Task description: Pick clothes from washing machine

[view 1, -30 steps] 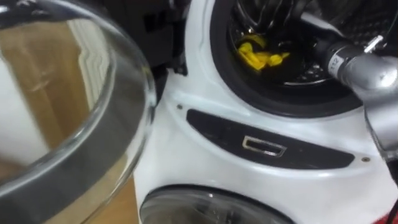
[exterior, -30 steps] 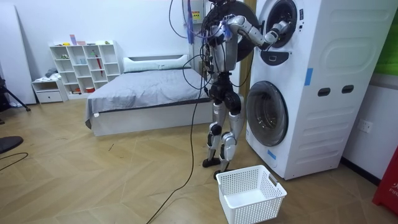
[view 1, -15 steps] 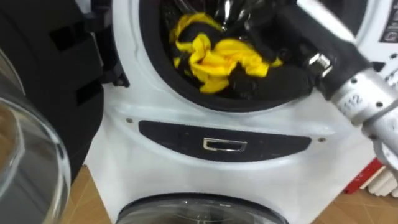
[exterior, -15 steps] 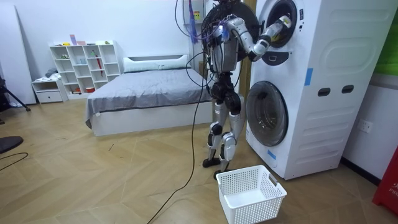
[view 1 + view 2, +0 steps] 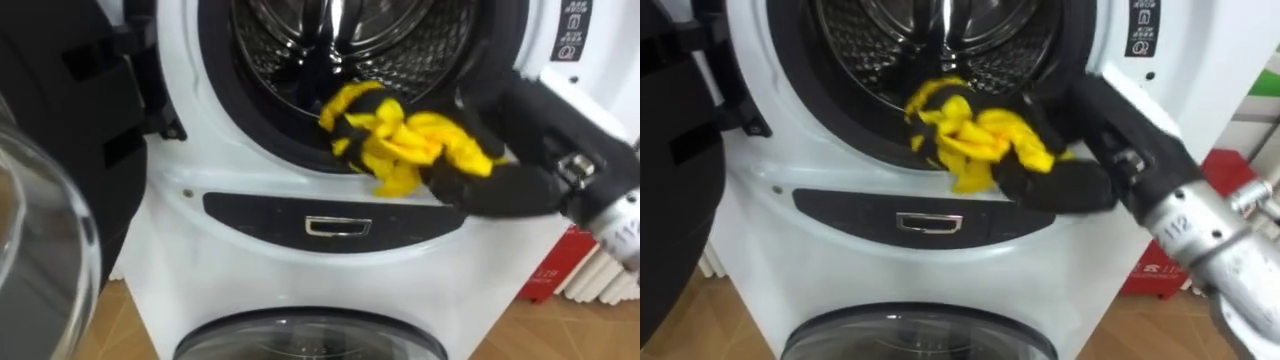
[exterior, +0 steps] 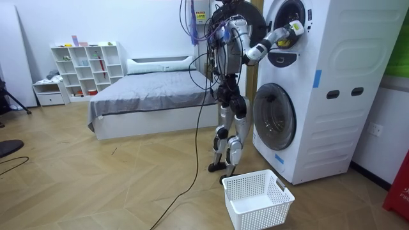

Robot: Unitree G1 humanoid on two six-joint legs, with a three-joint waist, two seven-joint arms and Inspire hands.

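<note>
A yellow cloth (image 5: 400, 140) hangs over the lower rim of the upper washing machine's round opening (image 5: 250, 120), partly outside the steel drum (image 5: 340, 40). My right hand (image 5: 495, 185), black-gloved, comes in from the right and is curled round the cloth's right side. In the right eye view the cloth (image 5: 975, 140) bunches against the hand (image 5: 1060, 182). The room view has me standing upright at the stacked machines, right arm raised to the upper opening, with the cloth (image 6: 295, 28) at the hand (image 6: 284, 35).
The upper machine's glass door (image 5: 40, 250) stands open at the left. Below the opening are a dark panel with a metal handle (image 5: 338, 226) and the lower machine's door (image 5: 310, 335). A white basket (image 6: 257, 198) sits on the floor by my feet, a bed (image 6: 153, 96) behind.
My right hand has drawn back out of the drum with the yellow cloth, which now lies at the rim rather than deep inside. The head camera has also shifted.
</note>
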